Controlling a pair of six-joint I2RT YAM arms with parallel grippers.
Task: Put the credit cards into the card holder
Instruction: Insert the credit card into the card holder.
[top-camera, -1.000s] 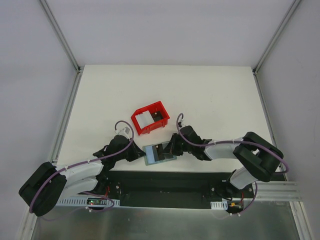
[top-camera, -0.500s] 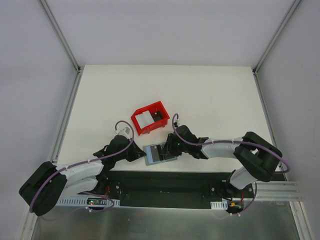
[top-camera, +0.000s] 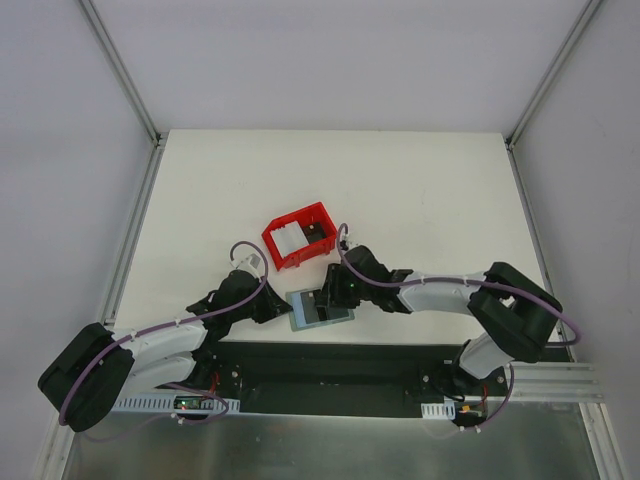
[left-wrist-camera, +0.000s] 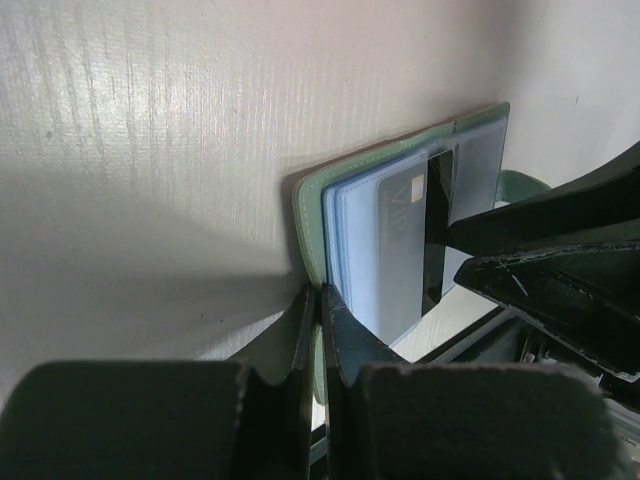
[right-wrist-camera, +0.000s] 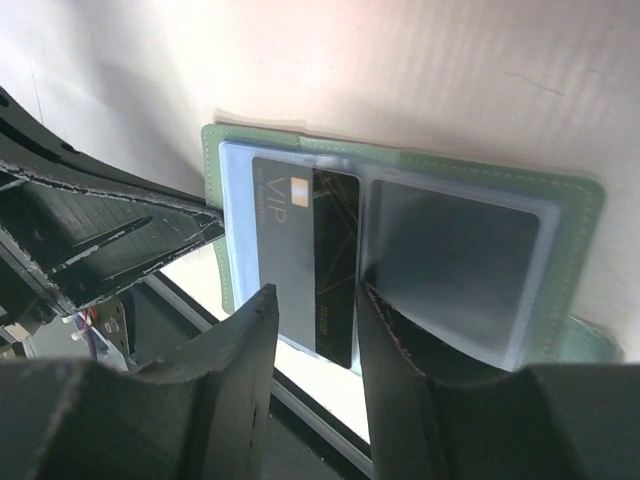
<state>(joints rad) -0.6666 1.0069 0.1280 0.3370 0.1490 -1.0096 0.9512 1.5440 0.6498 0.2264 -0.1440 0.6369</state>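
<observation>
The card holder (top-camera: 334, 316) lies open at the table's near edge, grey-green outside and blue-grey pockets inside. My left gripper (top-camera: 283, 309) is shut on its left edge, which the left wrist view shows as a green rim (left-wrist-camera: 308, 215) pinched between my fingers (left-wrist-camera: 321, 292). A dark credit card (right-wrist-camera: 335, 250) marked VIP sits partly inside the left pocket, its dark end sticking out toward the fold; it also shows in the left wrist view (left-wrist-camera: 437, 220). My right gripper (right-wrist-camera: 318, 295) is open just above that card, one finger on each side of its exposed end.
A red plastic bin (top-camera: 276, 246) stands just beyond the holder, with a pale card (top-camera: 290, 238) and a dark card (top-camera: 316, 232) inside. The black base rail (top-camera: 330, 360) runs right below the holder's near edge.
My right gripper has opened and turned a little, staying over about the same spot on the open holder. The left gripper and the holder have stayed in place.
</observation>
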